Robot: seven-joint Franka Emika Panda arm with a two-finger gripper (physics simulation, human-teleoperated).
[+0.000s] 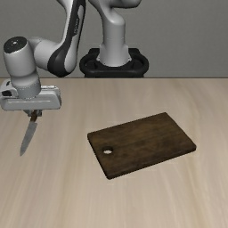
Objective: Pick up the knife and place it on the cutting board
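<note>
A dark wooden cutting board with a round hole near the middle of its short left edge lies flat on the table, right of centre in the exterior view. At the exterior view's left my gripper hangs above the table, shut on the knife. The knife's handle sits between the fingers and its grey blade points down and slightly left, its tip just above the tabletop. The knife is well to the left of the board and does not touch it.
The light wooden table spreads around the board. The robot's base stands at the table's far edge, behind the board.
</note>
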